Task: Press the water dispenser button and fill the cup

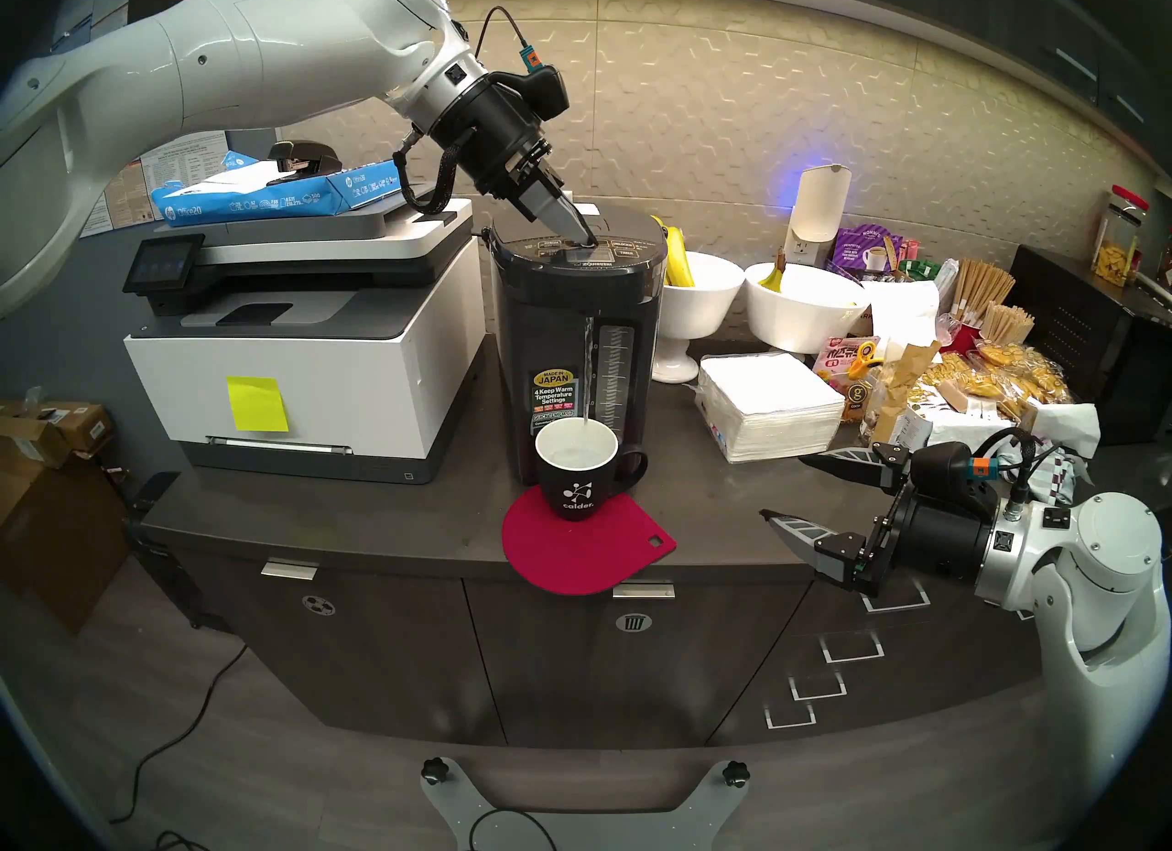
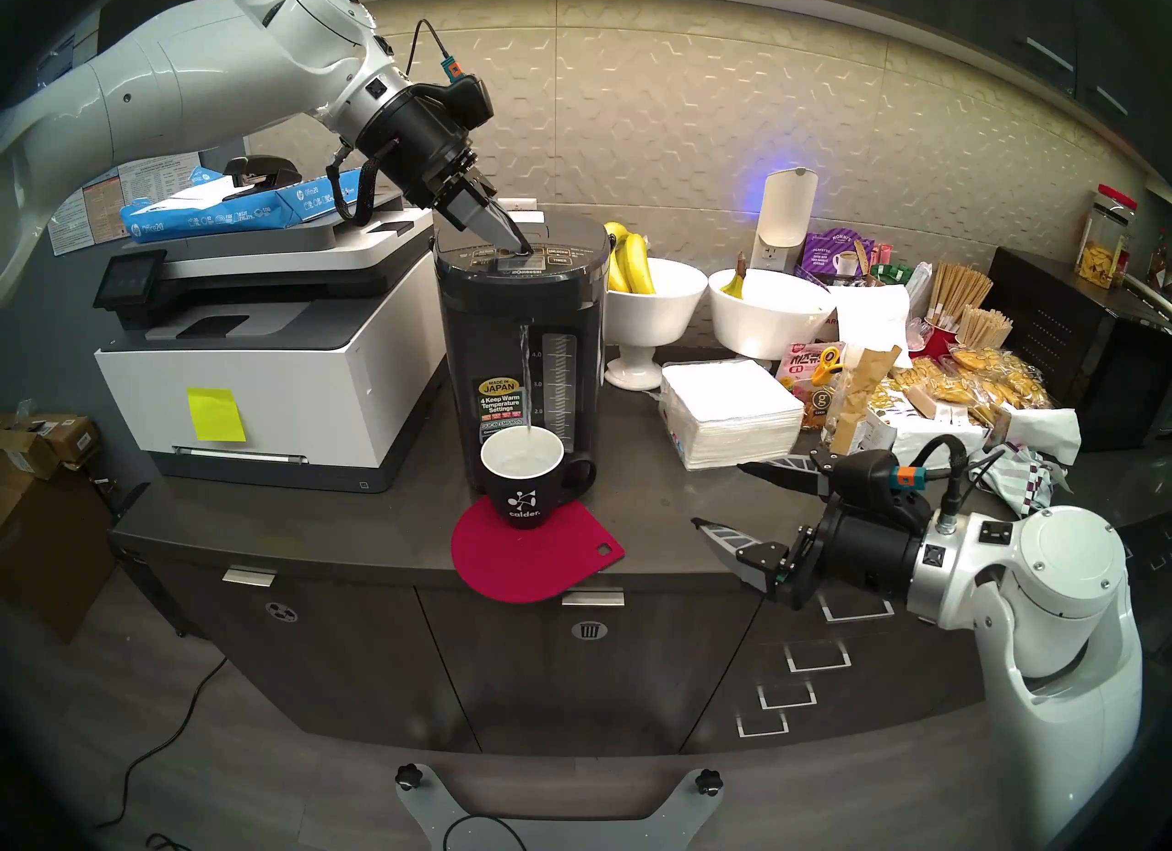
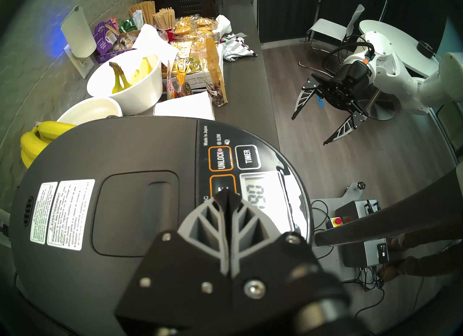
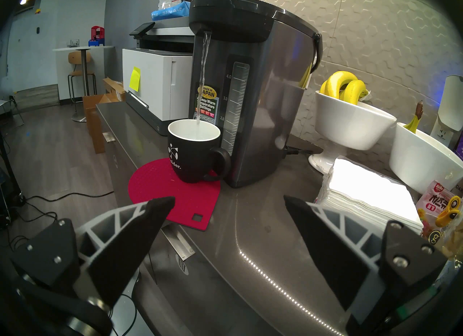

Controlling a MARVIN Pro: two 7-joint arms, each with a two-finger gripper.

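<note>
Head stereo left shows the left claw point(image 1: 588, 241) with its two fingers pressed together, holding nothing, slanting down from the upper left so its tip rests on the button point(image 1: 586, 248) in the panel on top of the water dispenser point(image 1: 574, 349). From the left wrist view the closed tip covers most of that gold-outlined button point(image 3: 223, 185), which sits just beside the UNLOCK button point(image 3: 221, 158) and the small LCD point(image 3: 260, 190) (its lettering is hidden under the tip). A thin stream of water point(image 1: 588, 374) falls from the spout into the cup point(image 1: 577, 475), which stands upright on a red mat point(image 1: 586, 551) directly against the dispenser's front, handle toward the robot's right; water already lies in its white interior. The dispenser stands on the dark desk point(image 1: 380, 526) between a white-and-grey printer point(image 1: 304, 349) and a white bowl of bananas point(image 1: 694, 298). The right claw point(image 1: 789, 488) hovers over the desk's right front edge, fingers spread wide apart and empty, well apart from the cup.
</note>
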